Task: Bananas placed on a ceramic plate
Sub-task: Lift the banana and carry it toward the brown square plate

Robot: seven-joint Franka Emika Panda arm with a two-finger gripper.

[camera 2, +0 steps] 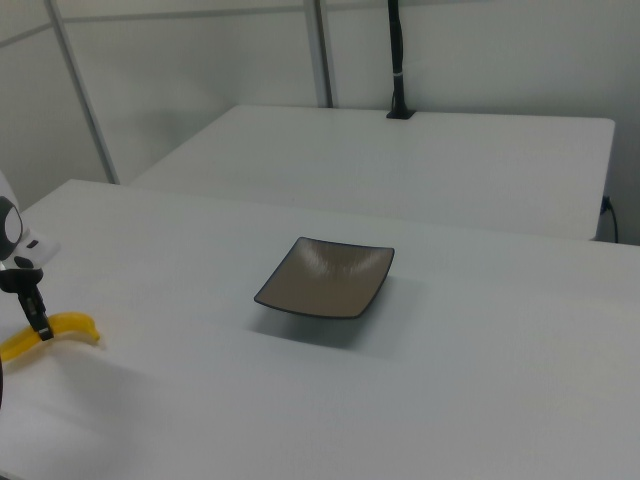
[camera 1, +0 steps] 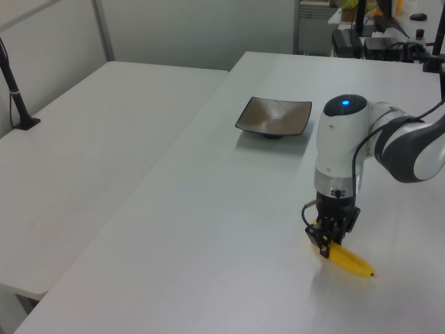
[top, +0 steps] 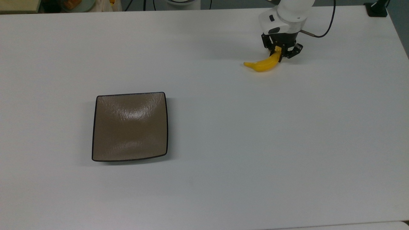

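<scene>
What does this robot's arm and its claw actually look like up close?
The arm is smooth, rounded white plastic with grey joints and a glowing blue light on top. A black cable runs along it. The gripper is small, black and angular, with two fingers.
</scene>
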